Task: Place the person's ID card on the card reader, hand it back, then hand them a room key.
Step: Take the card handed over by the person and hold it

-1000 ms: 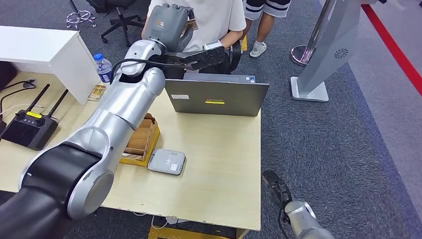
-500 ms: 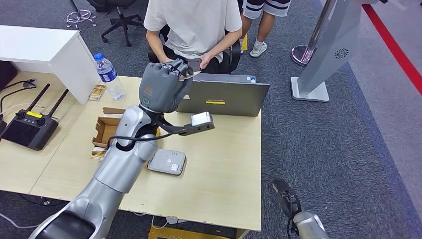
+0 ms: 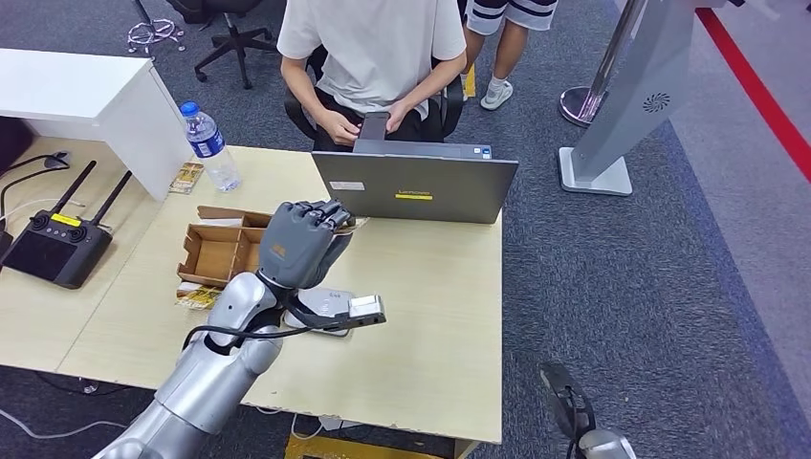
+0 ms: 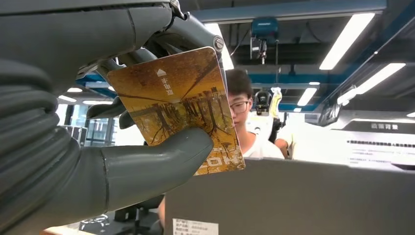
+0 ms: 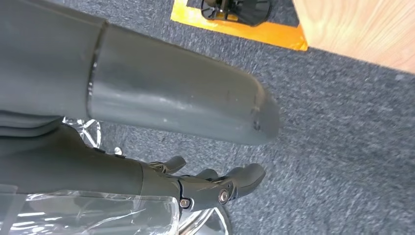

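Above reader [image 3: 321, 308], left hand [image 3: 301, 244] lowered, gripping card [image 4: 178, 105].

The card [image 4: 178, 110] pinched in my left hand [image 4: 73, 127] carries a small white house-shaped mark with a column of white characters beneath it — too small for me to read — and pale letters near its lower edge, partly behind my thumb, of which "CO" can be made out. The laptop [image 3: 416, 186] lid bears a yellow tag with dark lettering, illegible, and a white sticker likewise. A wall sign [image 4: 379, 149] behind the person shows lines of print — unreadable.
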